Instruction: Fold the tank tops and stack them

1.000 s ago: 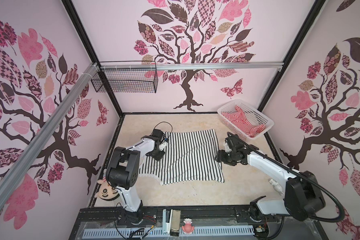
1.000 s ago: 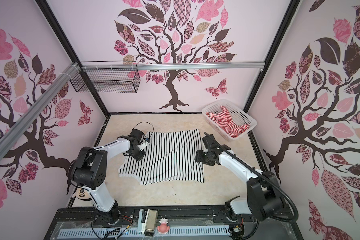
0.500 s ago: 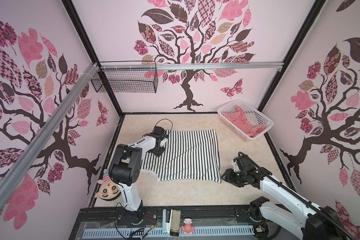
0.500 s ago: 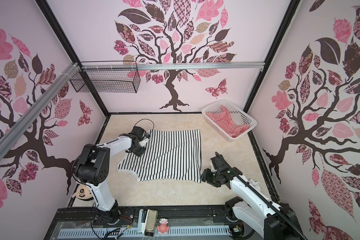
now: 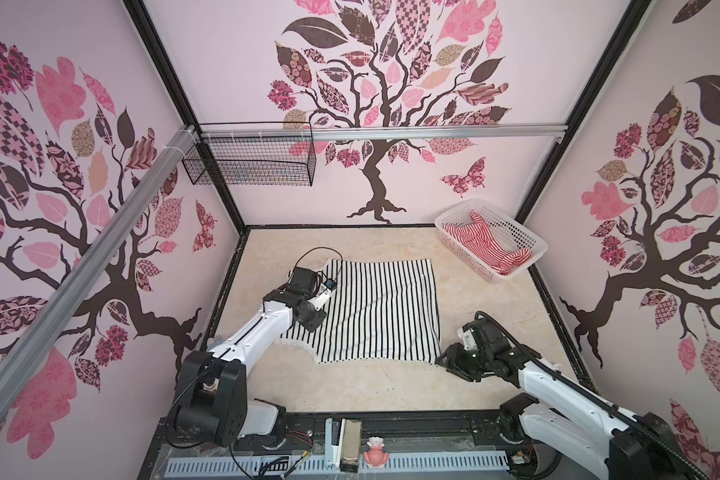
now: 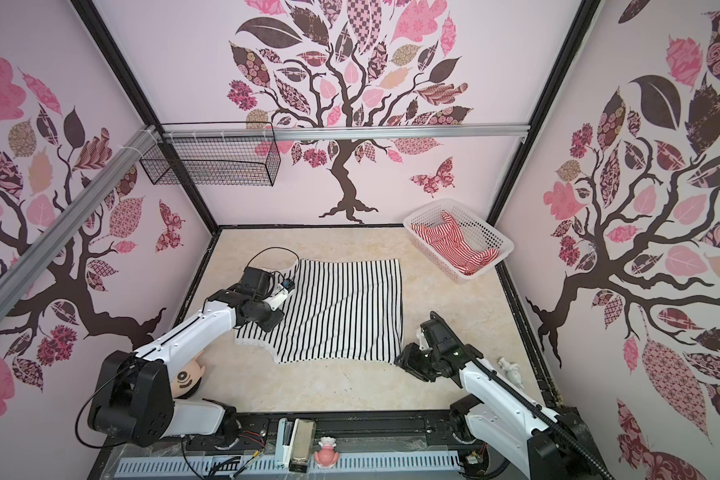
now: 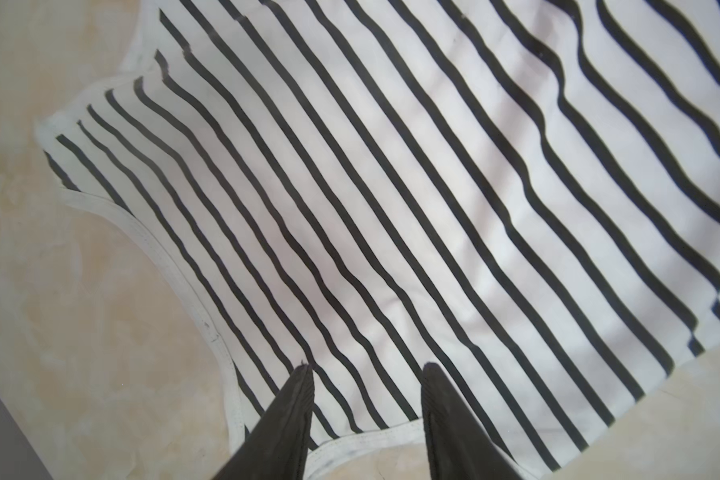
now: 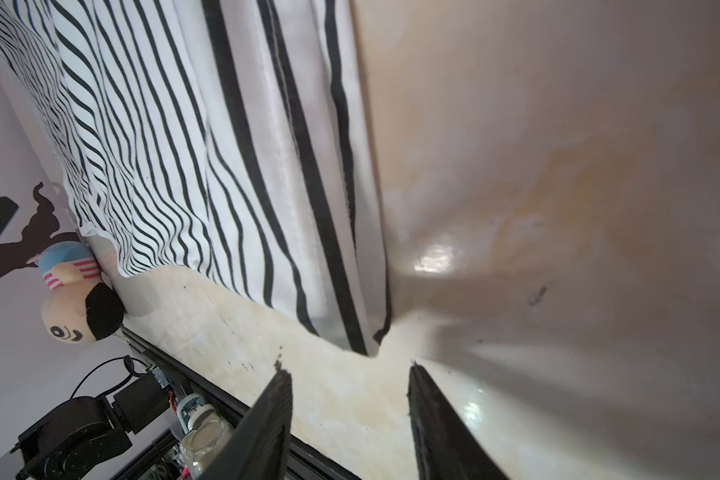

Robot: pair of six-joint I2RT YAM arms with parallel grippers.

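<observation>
The black-and-white tank top (image 5: pixel 383 307) (image 6: pixel 346 307) lies spread flat mid-table. My left gripper (image 5: pixel 314 326) (image 6: pixel 271 324) hovers over its left side near the straps. In the left wrist view the open gripper (image 7: pixel 366 368) straddles the white trim of the top (image 7: pixel 391 187), gripping nothing. My right gripper (image 5: pixel 443 361) (image 6: pixel 402 359) sits low just off the top's near right corner. In the right wrist view it (image 8: pixel 350 370) is open, with the corner of the top (image 8: pixel 163 145) just beyond its tips. The red-and-white tank top (image 5: pixel 487 245) (image 6: pixel 454 241) lies crumpled in the basket.
The white perforated basket (image 5: pixel 516 270) (image 6: pixel 462 274) stands at the back right corner. A black wire basket (image 5: pixel 250 162) hangs on the back rail. A doll head (image 6: pixel 186 376) (image 8: pixel 75 307) lies near left, a small white figurine (image 6: pixel 510 368) near right, a pink figure (image 5: pixel 376 451) on the front rail.
My right gripper moved from the middle of the top's right edge back to its near right corner, its jaws narrowing. The left gripper stayed over the top's left side.
</observation>
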